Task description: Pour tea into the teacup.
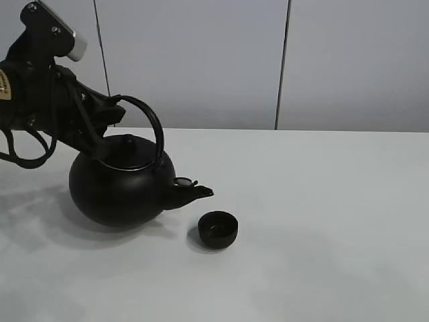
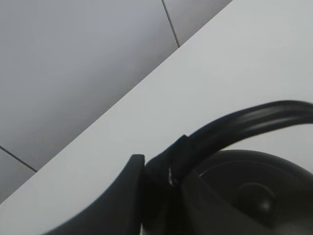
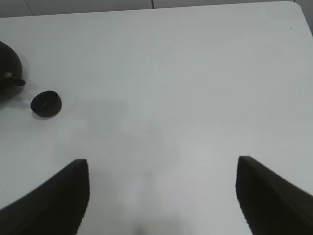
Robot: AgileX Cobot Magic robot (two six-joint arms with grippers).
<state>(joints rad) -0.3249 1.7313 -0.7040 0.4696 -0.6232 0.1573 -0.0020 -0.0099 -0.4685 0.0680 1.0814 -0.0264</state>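
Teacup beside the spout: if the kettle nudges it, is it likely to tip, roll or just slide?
Probably slide rather than tip: the teacup is low, bowl-like and upright on the smooth table. It looks small beside the kettle, so likely light; a slight knock from the spout might shift it.

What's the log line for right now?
left tool: shut on kettle | spout: near teacup | pour: no stream seen | right tool: open, empty

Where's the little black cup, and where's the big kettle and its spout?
teacup (image 1: 218, 230), high outside view, the middle of the cup at its opening.
kettle (image 1: 114, 194), high outside view, on its round belly.
kettle spout (image 1: 192, 194), high outside view, midway along the spout.
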